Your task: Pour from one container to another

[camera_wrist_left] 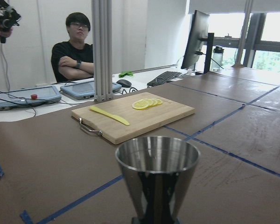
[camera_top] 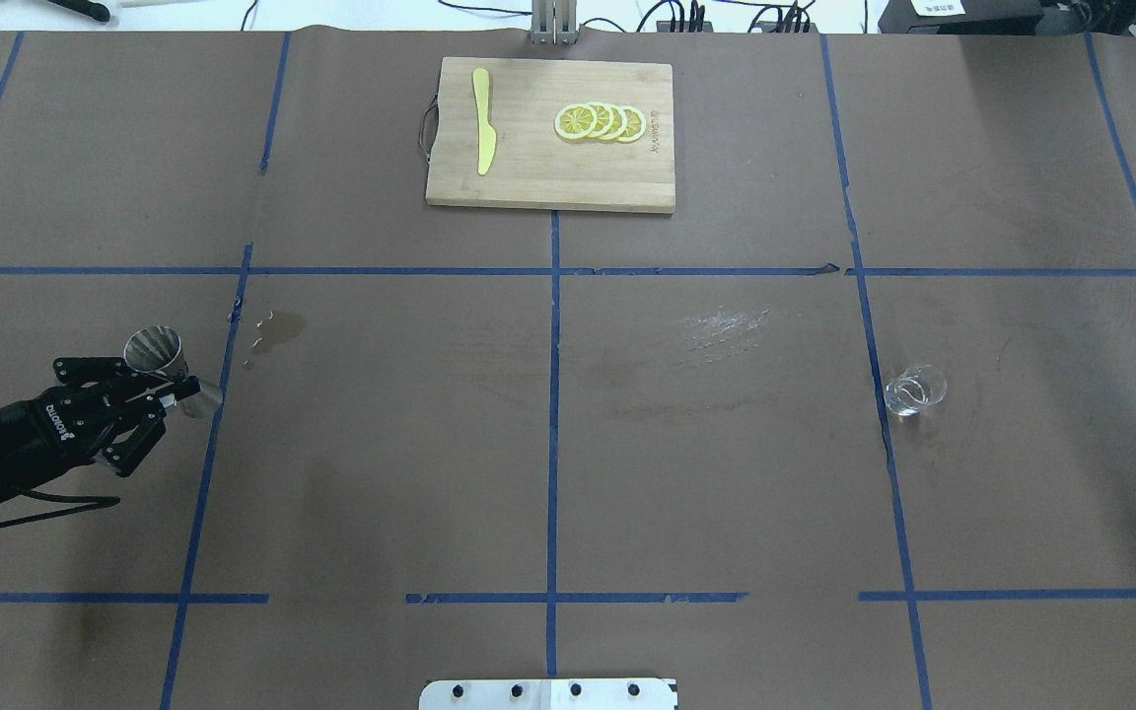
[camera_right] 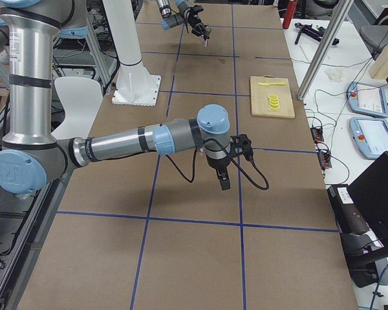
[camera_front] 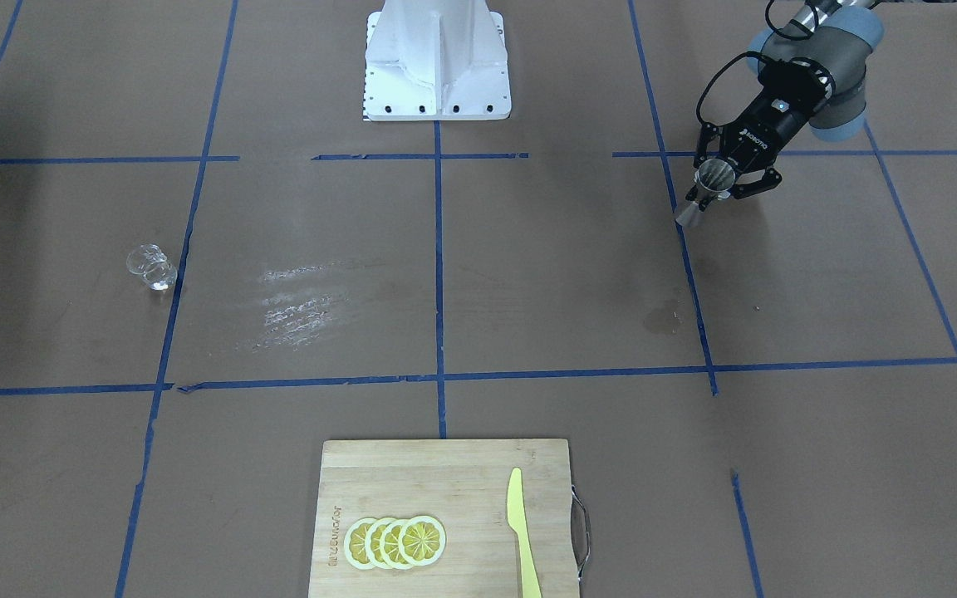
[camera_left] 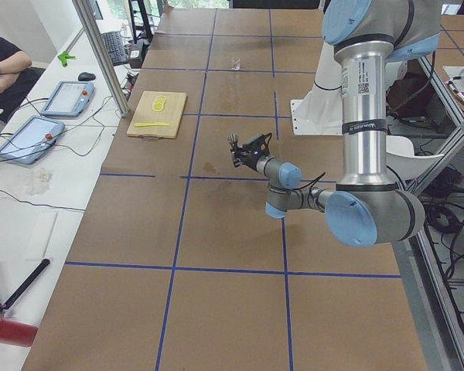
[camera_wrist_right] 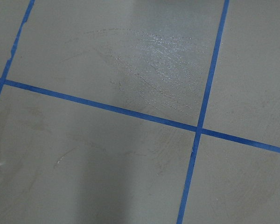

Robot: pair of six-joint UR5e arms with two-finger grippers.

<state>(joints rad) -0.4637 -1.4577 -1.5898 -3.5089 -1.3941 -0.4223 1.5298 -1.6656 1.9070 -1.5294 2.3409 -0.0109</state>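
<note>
Brown paper covers the table (camera_top: 381, 473), ruled into big squares by blue tape lines (camera_top: 553, 394). At the far left of the overhead view the left gripper (camera_top: 162, 392) comes in from the frame's edge and is closed tight on the narrow waist of a steel jigger (camera_top: 154, 349). The jigger's long axis stands close to vertical with the wide mouth up. In the left wrist view the cone rises straight with its round rim on top. From overhead the mouth shows toward the upper left and the lower cone toward the lower right (whether anything is inside cannot be told). Just right of it, past a tape line, a dark stain (camera_top: 282, 325) marks the paper. At upper centre lies a wooden cutting board (camera_top: 550, 182) with a yellow knife (camera_top: 482, 133) on its left part and a fan of lemon slices (camera_top: 600, 121) on its right. Right of centre is a whitish scuffed patch (camera_top: 731, 320). At centre right a small clear glass (camera_top: 915, 390) stands just beside a tape line, well apart from the jigger. Between the two lie the stain, the tape and the scuffed patch, all flat on the paper, while the board sits off that line. The right gripper (camera_right: 224, 179) shows only in the exterior right view, pointing down over the table, and its fingers are wide apart.
</note>
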